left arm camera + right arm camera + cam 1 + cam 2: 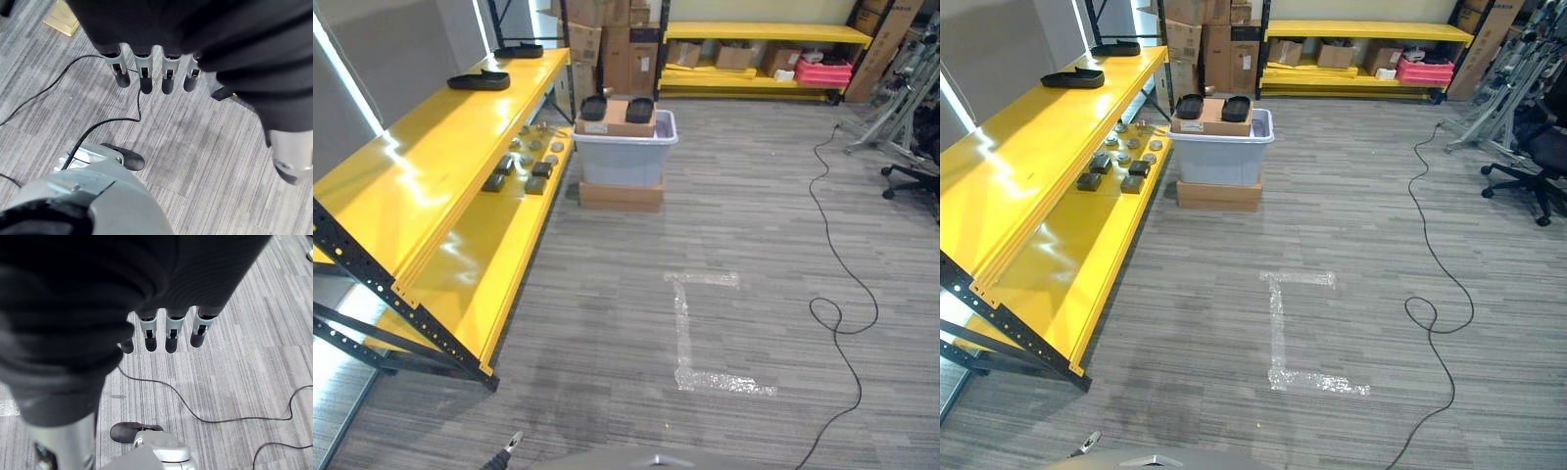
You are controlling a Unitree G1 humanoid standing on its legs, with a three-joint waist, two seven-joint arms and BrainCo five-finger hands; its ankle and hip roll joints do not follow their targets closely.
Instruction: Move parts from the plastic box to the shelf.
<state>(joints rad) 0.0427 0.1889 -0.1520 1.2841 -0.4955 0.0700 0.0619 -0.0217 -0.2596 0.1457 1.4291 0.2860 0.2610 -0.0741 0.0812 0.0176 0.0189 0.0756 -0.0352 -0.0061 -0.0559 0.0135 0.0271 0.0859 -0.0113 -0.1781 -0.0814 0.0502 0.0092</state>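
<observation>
Grey striped carpet floor [754,245] bearing a bracket-shaped mark of clear tape [690,333]. Stacked cardboard boxes [607,39] against the far wall. Second yellow rack [754,34] at the back, holding a pink tray [822,70]. Black office chair [1538,166] at right.

The shelf [431,186] runs along the left side, with two trays [480,80] on its upper level and a cluster of small parts [524,162] on the lower level. The plastic box [625,157] stands on the floor just right of the shelf's far end, resting on a flat carton [621,196]. A cardboard box [617,119] lies across its top. Behind it, stacked cartons [607,44] rise. A second shelf [754,49] lines the back wall. Tape marks [695,333] lie on the floor nearer the robot.
</observation>
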